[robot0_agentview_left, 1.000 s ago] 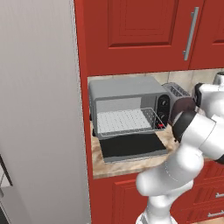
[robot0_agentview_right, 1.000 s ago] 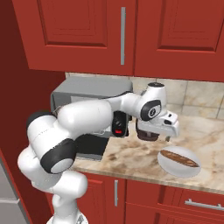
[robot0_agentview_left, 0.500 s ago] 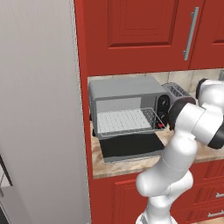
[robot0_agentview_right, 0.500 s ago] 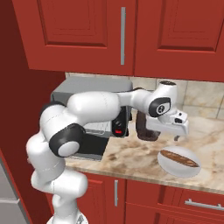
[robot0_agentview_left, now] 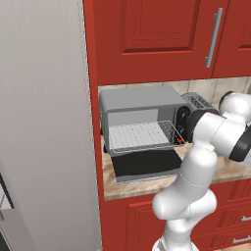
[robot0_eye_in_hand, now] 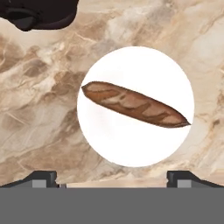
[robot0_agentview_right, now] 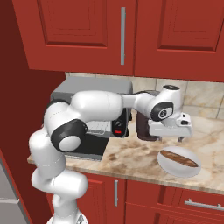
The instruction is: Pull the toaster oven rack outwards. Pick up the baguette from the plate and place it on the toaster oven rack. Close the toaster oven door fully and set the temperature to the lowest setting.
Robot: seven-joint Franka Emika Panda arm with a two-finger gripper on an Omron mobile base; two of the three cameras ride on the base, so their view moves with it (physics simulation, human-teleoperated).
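Note:
The grey toaster oven [robot0_agentview_left: 139,100] stands on the counter with its dark glass door [robot0_agentview_left: 147,164] folded down flat. Its light-grey wire rack [robot0_agentview_left: 139,135] is pulled out over the door. The brown baguette [robot0_eye_in_hand: 135,105] lies slanted across a white plate [robot0_eye_in_hand: 131,146], which sits on the marble counter to the right of the oven. My gripper [robot0_eye_in_hand: 111,179] hangs open just above the plate with nothing between its fingertips [robot0_eye_in_hand: 41,177]. In the right base view the gripper [robot0_agentview_right: 170,139] hovers over the plate's [robot0_agentview_right: 168,167] near-left side, above the baguette [robot0_agentview_right: 180,158].
A dark-brown slot toaster [robot0_agentview_right: 143,127] stands just behind my hand, between oven and plate, and shows as a dark shape [robot0_eye_in_hand: 39,13] in the hand view. Red cabinets [robot0_agentview_right: 122,35] hang overhead. A tall grey panel [robot0_agentview_left: 44,122] borders the oven's left.
My hand has swung right, away from the oven's front, to above the plate with the baguette. The rack and the door have not moved.

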